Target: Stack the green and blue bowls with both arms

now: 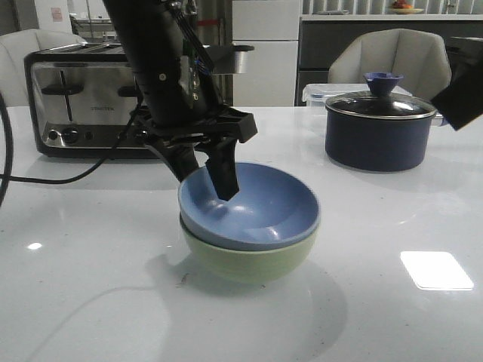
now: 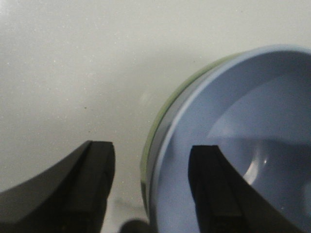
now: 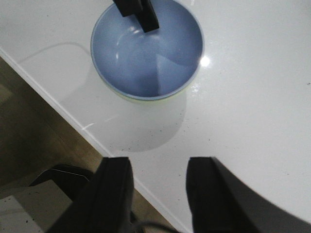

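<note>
The blue bowl (image 1: 256, 207) sits nested inside the green bowl (image 1: 249, 260) at the middle of the white table. My left gripper (image 1: 205, 181) hangs over the stack's left rim, open. One finger is inside the blue bowl and the other outside, with neither touching the rim. In the left wrist view the blue bowl (image 2: 257, 121) and a strip of the green bowl (image 2: 167, 109) run between the spread fingers of the left gripper (image 2: 151, 150). My right gripper (image 3: 158, 165) is open and empty, raised at the far right (image 1: 460, 98). From there the blue bowl (image 3: 146, 53) shows, with a sliver of green bowl (image 3: 129, 97) under it.
A chrome toaster (image 1: 83, 98) stands at the back left, my left arm's black cable (image 1: 68, 177) hanging in front of it. A dark navy lidded pot (image 1: 381, 128) stands at the back right with a clear plastic box (image 1: 321, 92) behind it. The table's near edge (image 3: 73, 121) runs close to the stack.
</note>
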Controlling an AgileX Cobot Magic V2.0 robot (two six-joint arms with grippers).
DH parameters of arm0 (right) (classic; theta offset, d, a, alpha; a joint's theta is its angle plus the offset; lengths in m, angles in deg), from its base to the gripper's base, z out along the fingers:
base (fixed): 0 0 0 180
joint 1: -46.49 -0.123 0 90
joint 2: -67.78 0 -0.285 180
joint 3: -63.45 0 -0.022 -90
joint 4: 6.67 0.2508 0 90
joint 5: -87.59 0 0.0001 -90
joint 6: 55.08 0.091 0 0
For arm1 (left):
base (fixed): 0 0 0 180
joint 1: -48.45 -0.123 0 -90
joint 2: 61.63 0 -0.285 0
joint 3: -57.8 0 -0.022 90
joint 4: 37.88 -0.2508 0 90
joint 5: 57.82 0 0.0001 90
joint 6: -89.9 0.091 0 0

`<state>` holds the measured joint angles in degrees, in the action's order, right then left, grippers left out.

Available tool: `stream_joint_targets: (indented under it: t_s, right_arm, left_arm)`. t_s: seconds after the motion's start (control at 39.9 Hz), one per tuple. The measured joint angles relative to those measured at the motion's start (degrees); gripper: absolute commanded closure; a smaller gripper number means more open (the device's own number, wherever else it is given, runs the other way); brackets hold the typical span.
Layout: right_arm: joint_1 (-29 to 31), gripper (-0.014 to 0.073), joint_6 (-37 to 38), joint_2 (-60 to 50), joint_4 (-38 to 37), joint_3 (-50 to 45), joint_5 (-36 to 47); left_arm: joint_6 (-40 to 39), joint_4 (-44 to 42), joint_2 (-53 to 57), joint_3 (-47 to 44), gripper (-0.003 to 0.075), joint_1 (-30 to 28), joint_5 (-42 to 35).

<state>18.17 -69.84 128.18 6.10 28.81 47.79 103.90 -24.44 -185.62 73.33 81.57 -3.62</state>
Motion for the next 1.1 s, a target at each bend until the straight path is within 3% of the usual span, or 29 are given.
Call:
stream_joint_targets:
  t_s: [0.23,0.43,1.1]
  right_arm:
    - [0.0,0.0198,0.0,0.0,0.0,0.0,0.0]
    - [0.0,0.0198,0.0,0.0,0.0,0.0,0.0]
    - [0.0,0.0198,0.0,0.0,0.0,0.0,0.0]
  left_arm:
    - [0.0,-1.89,6.81,0.0,0.0262,0.0,0.65]
    - [0.0,-2.73,19.51,-5.22,0.0262,0.0,-0.07]
    - [0.0,-4.61,66.84,-44.07,0.0262,0.0,-7.45]
